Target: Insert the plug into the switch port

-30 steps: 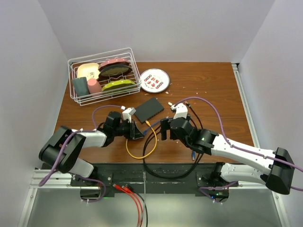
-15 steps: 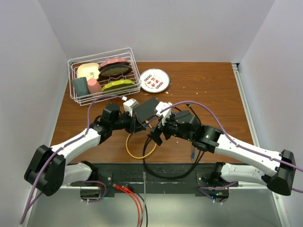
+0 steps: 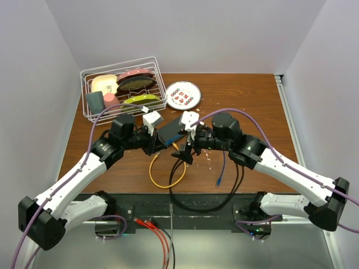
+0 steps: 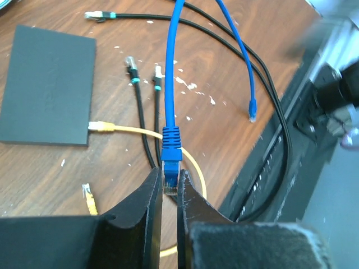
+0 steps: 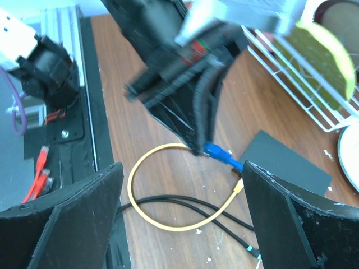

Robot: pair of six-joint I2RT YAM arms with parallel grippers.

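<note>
My left gripper (image 4: 168, 175) is shut on a blue plug (image 4: 170, 159), and its blue cable (image 4: 171, 67) runs away over the table. The plug hangs above the wood, at the near edge of the flat black box (image 4: 47, 92). A yellow plug (image 4: 100, 126) sits at that box's near edge; the switch port openings on that edge do not show. From above, the left gripper (image 3: 160, 145) hovers at the box (image 3: 168, 132). My right gripper (image 5: 182, 168) is open and holds nothing, facing the left gripper and the blue plug (image 5: 216, 151).
A yellow cable loop (image 5: 168, 190) and black cables (image 4: 140, 106) with loose plugs lie in front of the box. The blue cable's other end (image 3: 217, 182) rests near the front edge. A white wire basket (image 3: 120, 92) of dishes and a patterned plate (image 3: 183, 94) stand behind.
Both arms have risen. The left gripper has carried the blue plug with it. The right gripper has swung left to face it.
</note>
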